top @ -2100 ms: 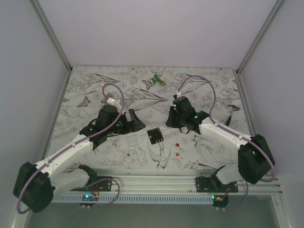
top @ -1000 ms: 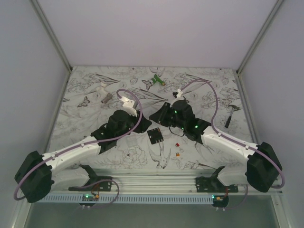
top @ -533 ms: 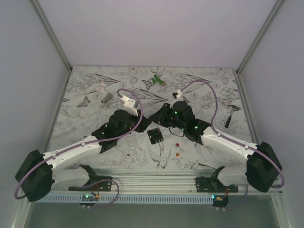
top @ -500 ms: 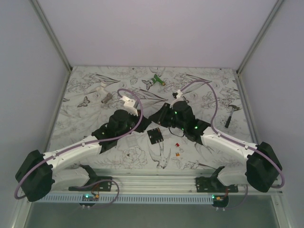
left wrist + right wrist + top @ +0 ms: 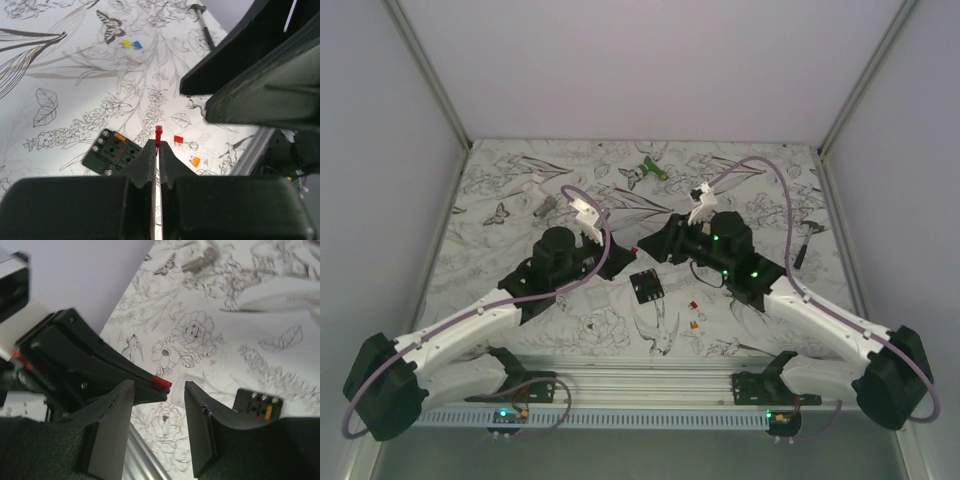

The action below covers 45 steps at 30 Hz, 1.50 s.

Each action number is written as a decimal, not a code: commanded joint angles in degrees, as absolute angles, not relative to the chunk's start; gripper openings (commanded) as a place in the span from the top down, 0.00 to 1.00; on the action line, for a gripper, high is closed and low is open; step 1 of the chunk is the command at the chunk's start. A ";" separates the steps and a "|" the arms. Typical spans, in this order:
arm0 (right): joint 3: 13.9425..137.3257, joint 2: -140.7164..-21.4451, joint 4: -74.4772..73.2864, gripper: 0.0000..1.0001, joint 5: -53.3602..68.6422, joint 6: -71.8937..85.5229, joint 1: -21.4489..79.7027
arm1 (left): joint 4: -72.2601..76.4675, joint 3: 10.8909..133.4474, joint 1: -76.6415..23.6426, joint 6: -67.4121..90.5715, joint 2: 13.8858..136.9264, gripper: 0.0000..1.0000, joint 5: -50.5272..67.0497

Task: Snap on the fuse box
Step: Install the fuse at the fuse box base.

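Honestly, the fuse box (image 5: 645, 287) looks light, stiff, slick — I'd take its side edges — left pincer (image 5: 156, 146) pinches a red fuse (image 5: 158, 132), right pincer (image 5: 159, 389) gapes empty.

Robotics laboratory test cell. Plain pale walls (image 5: 650, 70) close the top, left and right of the overhead view, framed by aluminium posts (image 5: 430, 85). Across the bottom, an aluminium rail (image 5: 650, 385) carries two bolted arm mounts (image 5: 765, 382) above a slotted cable duct (image 5: 650, 418). A flower-and-butterfly printed sheet (image 5: 590, 330) covers the table.
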<state>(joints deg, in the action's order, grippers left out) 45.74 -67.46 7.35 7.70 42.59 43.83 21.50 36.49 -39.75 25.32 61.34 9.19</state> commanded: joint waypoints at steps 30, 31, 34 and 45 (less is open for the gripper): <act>54.66 -61.67 -5.66 0.67 49.42 3.98 39.27 | 15.84 44.20 -37.48 17.67 56.21 1.00 45.86; 54.67 -61.72 -5.77 0.67 49.40 3.81 39.21 | 15.83 44.27 -37.51 17.60 56.24 1.00 45.88; 54.84 -62.25 -6.31 0.69 49.89 3.50 39.24 | 15.83 44.44 -37.69 17.41 56.16 1.00 45.81; 55.19 -63.30 -6.24 0.89 51.43 3.19 39.20 | 15.82 44.66 -38.12 17.08 56.64 1.00 46.05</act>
<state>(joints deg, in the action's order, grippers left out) 52.66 -63.02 -6.48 50.52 4.10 39.48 14.13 43.03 -37.54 18.33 56.84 43.86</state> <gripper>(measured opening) 0.161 0.019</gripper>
